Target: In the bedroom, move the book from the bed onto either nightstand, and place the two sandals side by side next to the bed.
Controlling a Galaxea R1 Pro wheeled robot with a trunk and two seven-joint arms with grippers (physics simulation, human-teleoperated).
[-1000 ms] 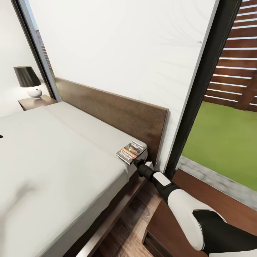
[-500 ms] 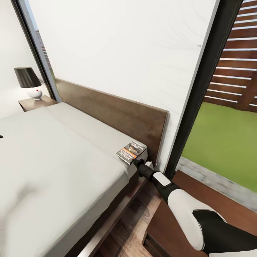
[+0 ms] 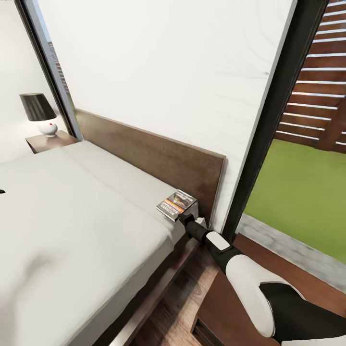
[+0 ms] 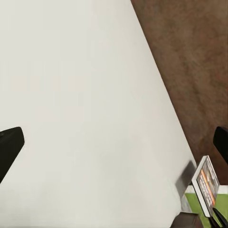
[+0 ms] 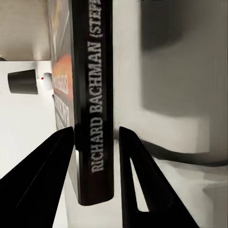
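Dark-covered book [image 3: 176, 203] (spine along the fingers) clamped by right gripper [image 3: 184, 218].

— What's standing over in the far corner?
— A lamp [image 3: 39, 113] — black shade, white round base.
— And outside the glass?
— Green grass [image 3: 300, 192] is showing, with a slatted wooden fence [image 3: 319, 86] behind it.

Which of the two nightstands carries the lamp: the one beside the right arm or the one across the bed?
The far nightstand, across the bed by the left window, carries the black-shaded lamp. The near nightstand, under the right arm, shows none.
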